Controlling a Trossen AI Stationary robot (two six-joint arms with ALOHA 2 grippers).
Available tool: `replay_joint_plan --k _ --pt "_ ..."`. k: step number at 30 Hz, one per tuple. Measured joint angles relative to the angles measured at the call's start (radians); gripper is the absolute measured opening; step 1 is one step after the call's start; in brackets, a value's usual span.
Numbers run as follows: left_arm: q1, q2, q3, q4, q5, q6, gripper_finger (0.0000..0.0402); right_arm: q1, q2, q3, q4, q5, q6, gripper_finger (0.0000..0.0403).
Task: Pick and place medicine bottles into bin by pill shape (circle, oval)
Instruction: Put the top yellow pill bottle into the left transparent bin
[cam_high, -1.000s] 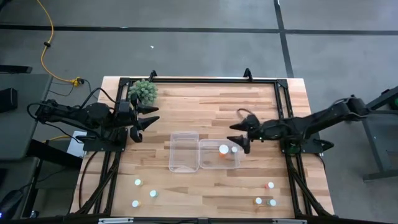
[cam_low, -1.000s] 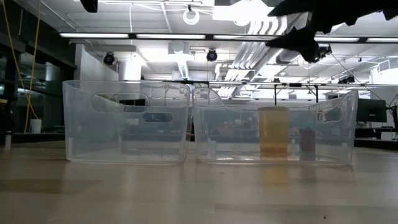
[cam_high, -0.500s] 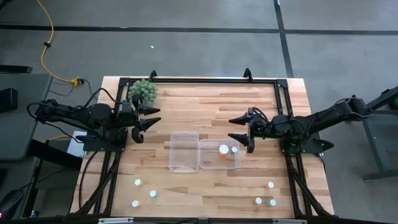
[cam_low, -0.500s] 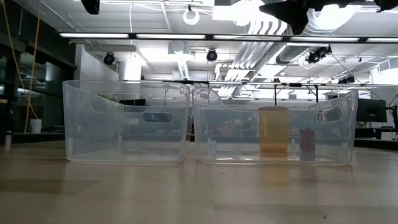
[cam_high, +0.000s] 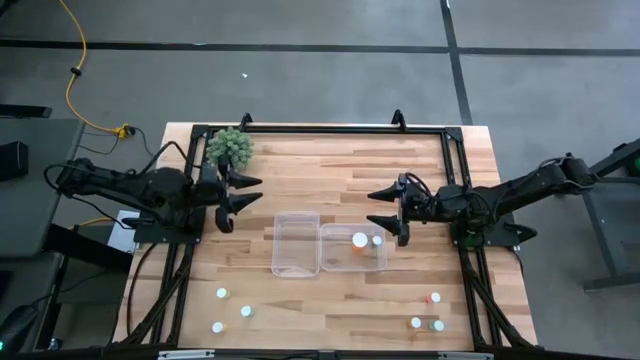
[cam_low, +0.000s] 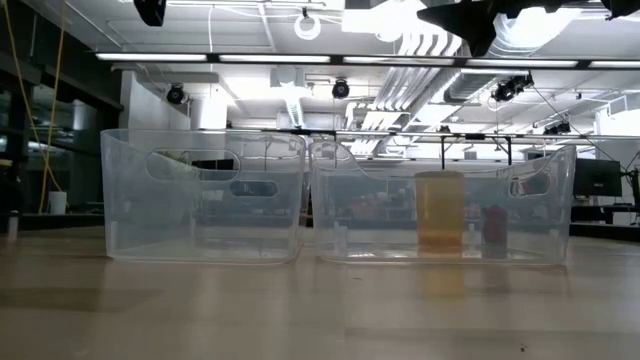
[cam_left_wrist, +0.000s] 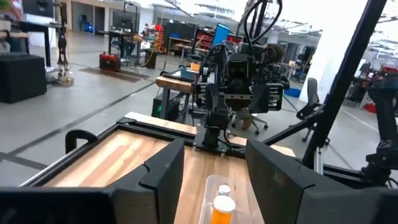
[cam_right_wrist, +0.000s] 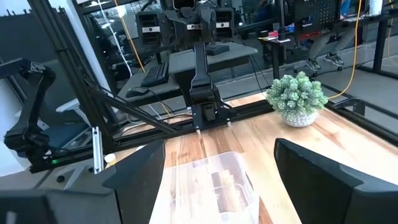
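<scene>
Right gripper (cam_high: 389, 210) jaws spread wide, nothing in them, hovering just behind the right bin (cam_high: 352, 248). Left gripper (cam_high: 243, 192) partly open and empty, near the green plant ball (cam_high: 231, 147). No readable labels or writing. Right bin holds two medicine bottles, one orange-bodied (cam_low: 439, 211), one smaller (cam_high: 377, 240). Left bin (cam_high: 296, 243) looks empty. Other bottles stand loose on the table (cam_high: 330, 165) front: three at left (cam_high: 232, 310), three at right (cam_high: 428, 315).

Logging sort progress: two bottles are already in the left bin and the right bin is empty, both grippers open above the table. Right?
Not quite. The high view shows the two bottles in the right bin; the left bin is empty. The left gripper and right gripper are open.
</scene>
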Motion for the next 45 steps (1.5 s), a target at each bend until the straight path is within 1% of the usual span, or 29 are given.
replay_joint_plan --k 2,4,6,9,13,16,19,21,23,25,28,30,32,37,41,45 --pt "-0.001 0.009 0.036 -0.046 0.010 -0.012 0.0169 0.000 0.000 0.000 0.000 0.000 0.016 0.0293" --pt "-0.009 0.021 0.090 -0.139 0.036 -0.024 0.0180 0.000 0.000 0.000 0.000 0.000 0.021 0.0293" --pt "-0.024 0.046 0.164 -0.258 0.062 -0.040 0.0193 0.000 0.000 0.000 0.000 0.000 0.021 0.0293" --pt "-0.057 0.097 0.289 -0.479 0.118 -0.070 0.0214 0.000 0.000 0.000 0.001 0.010 0.023 0.0293" --pt "-0.122 0.192 0.441 -0.745 0.234 -0.151 0.0237 0.000 0.000 0.001 0.007 0.026 0.023 0.0293" --pt "-0.190 0.267 0.519 -0.928 0.351 -0.201 0.0245 0.000 0.000 0.001 0.007 0.033 0.023 0.0293" --pt "-0.288 0.337 0.533 -1.054 0.450 -0.265 0.0244 0.000 0.000 0.001 0.007 0.059 0.023 0.0293" --pt "-0.375 0.386 0.532 -1.139 0.481 -0.295 0.0242 -0.001 0.000 0.001 0.007 0.074 0.022 0.0293" --pt "-0.464 0.440 0.531 -1.198 0.480 -0.313 0.0241 -0.001 0.000 0.001 0.007 0.079 0.022 0.0293" --pt "-0.547 0.488 0.518 -1.212 0.440 -0.330 0.0240 -0.001 0.000 0.001 0.006 0.080 0.021 0.0293" --pt "-0.653 0.552 0.482 -1.178 0.352 -0.378 0.0240 -0.001 0.000 0.001 0.004 0.080 0.028 0.0293" --pt "-0.707 0.595 0.462 -1.146 0.297 -0.423 0.0240 -0.001 0.000 0.001 -0.001 0.080 0.036 0.0293" --pt "-0.743 0.635 0.454 -1.110 0.264 -0.446 0.0240 -0.001 0.000 0.001 0.000 0.080 0.045 0.0293" --pt "-0.788 0.729 0.433 -1.044 0.248 -0.453 0.0240 -0.001 0.000 0.001 -0.006 0.080 0.046 0.0293" --pt "-0.794 0.789 0.408 -1.042 0.260 -0.450 0.0240 -0.001 0.000 0.001 -0.009 0.080 0.046 0.0293" --pt "-0.791 0.820 0.389 -1.038 0.263 -0.430 0.0240 -0.001 0.000 0.001 -0.009 0.080 0.046 0.0293"
